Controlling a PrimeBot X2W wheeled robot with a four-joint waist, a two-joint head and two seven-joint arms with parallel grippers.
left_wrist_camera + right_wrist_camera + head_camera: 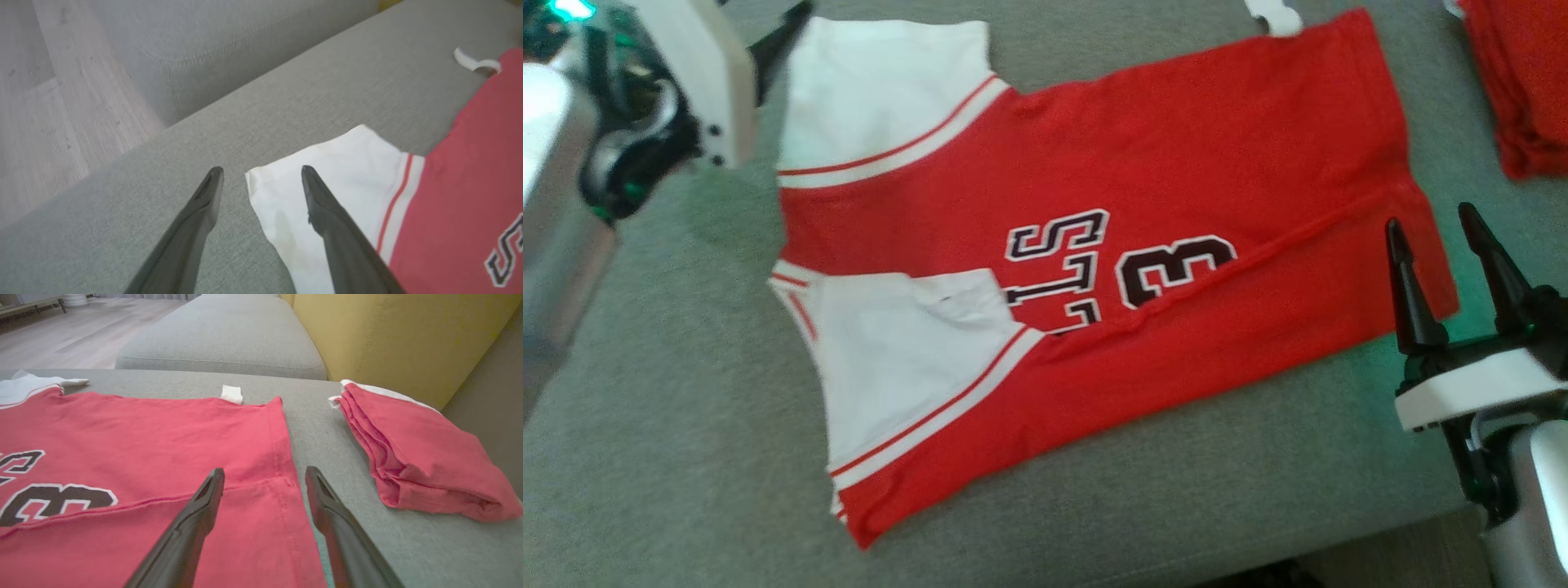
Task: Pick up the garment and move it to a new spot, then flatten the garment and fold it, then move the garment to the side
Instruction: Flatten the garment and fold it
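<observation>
Our left gripper (261, 172) hangs with its fingers spread wide and empty. Our right gripper (1431, 222) sits at lower right, fingers likewise parted, gripping nothing.

The garment (1192, 147) is bright red. Its sleeves (882, 90) are white, and each has a thin red stripe next to the red part. The letters (1058, 237) and the number (1143, 278) are black with a white edge all round. Its little tag (231, 394) is white. The sofa (686, 425) is grey. The folded pile (425, 457) is red with a bit of white. The cushion (400, 335) is yellow. The floor (49, 114) is pale wood. The left gripper (261, 169) and the right gripper (264, 469) have black fingers.
</observation>
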